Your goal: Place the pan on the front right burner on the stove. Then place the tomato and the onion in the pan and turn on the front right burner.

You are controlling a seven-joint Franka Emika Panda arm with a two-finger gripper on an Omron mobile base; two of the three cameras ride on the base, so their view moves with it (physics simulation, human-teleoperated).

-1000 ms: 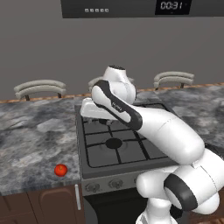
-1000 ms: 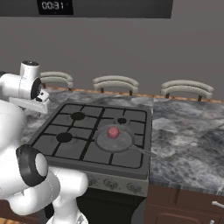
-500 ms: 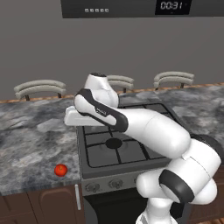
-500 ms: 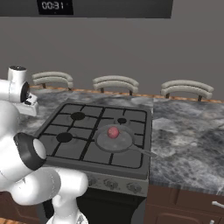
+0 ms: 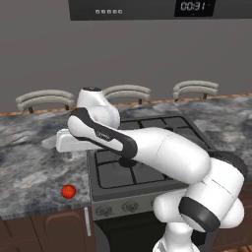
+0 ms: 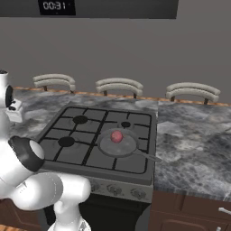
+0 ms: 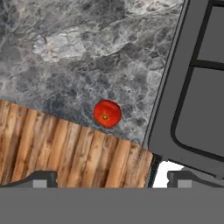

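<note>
The dark grey pan (image 6: 118, 144) rests on the front right burner of the stove (image 6: 85, 155), its handle pointing toward the front right. Inside the pan lies the pinkish-purple onion (image 6: 117, 136). The red tomato (image 5: 68, 191) sits on the marble counter left of the stove (image 5: 147, 162), near the front edge. In the hand view the tomato (image 7: 107, 113) lies below and just ahead of my gripper (image 7: 111, 180), whose jaws stand open and empty. My hand (image 5: 63, 140) hovers over the counter, behind the tomato.
The stove's left edge (image 7: 175, 87) runs beside the tomato. Wooden floor (image 7: 57, 148) shows past the counter's front edge. Knobs (image 6: 113, 189) line the stove front. Chair backs (image 5: 125, 92) stand behind the counter, and a range hood hangs above.
The arm has swung left from above the stove to over the counter left of it. The jaws stayed open. The pan, onion and tomato have not moved.
</note>
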